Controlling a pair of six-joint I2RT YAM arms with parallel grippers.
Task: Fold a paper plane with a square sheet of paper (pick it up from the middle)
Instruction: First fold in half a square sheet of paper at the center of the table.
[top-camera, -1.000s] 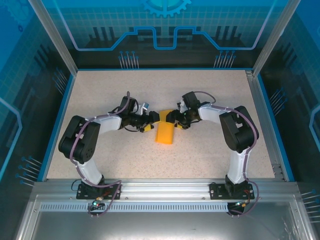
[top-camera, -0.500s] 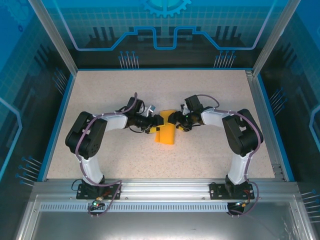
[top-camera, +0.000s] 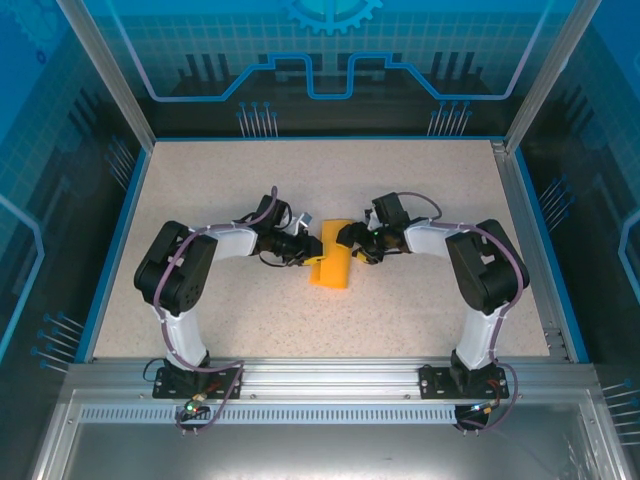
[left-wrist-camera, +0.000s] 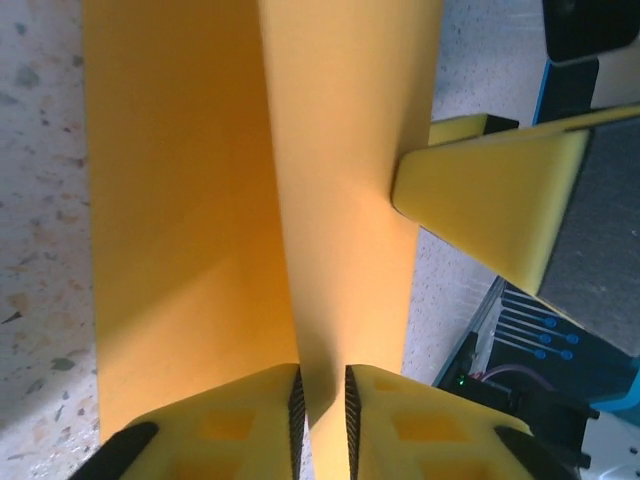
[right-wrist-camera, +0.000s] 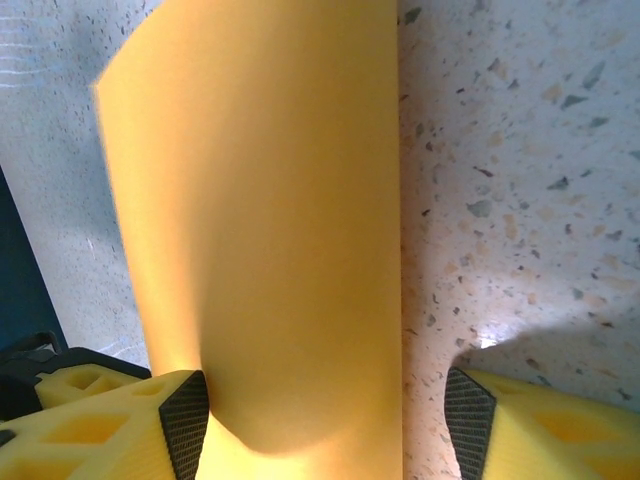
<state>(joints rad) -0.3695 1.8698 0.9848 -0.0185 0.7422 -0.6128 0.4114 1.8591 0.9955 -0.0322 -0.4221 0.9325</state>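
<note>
Orange square sheet of paper (top-camera: 331, 266) sits mid-frame. We see the left gripper (left-wrist-camera: 320, 400) pinching its raised fold, right gripper (right-wrist-camera: 327, 420) part open.

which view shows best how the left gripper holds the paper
Left wrist: the left gripper is closed on a raised fold of the paper, seen close. The top view shows the paper small, between both arms, with the grip unclear. The right wrist shows a curved stretch of the paper up close.
</note>
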